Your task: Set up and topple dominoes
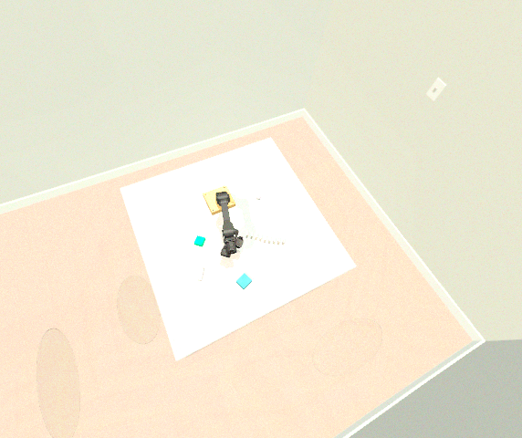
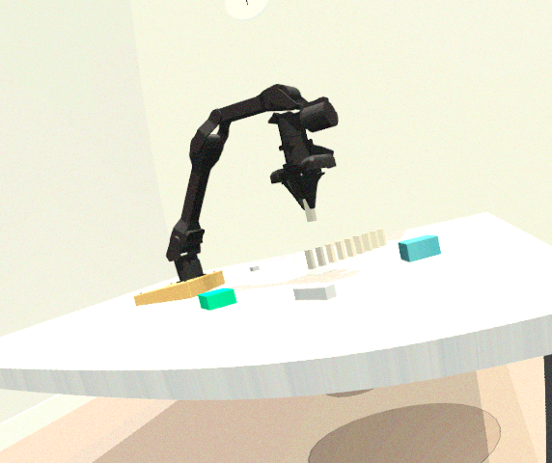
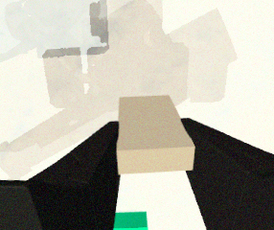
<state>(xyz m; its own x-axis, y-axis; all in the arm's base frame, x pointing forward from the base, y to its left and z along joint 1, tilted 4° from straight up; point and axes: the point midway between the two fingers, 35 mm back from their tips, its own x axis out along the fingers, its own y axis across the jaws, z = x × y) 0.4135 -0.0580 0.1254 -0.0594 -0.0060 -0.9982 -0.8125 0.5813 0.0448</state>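
My gripper points down and is shut on a beige domino. The domino hangs upright or nearly so below the fingertips, clear above the table. In the top view the arm hides the fingers and the held domino. A slightly curved row of several standing dominoes is on the far side of the table in the exterior view. The gripper is above and beside the row's near-left end in that view, touching none of it. No row domino shows in the wrist view.
A green block lies near the wooden base plate. A pale block lies in front of the row in the exterior view. A teal block and a small grey piece lie farther off.
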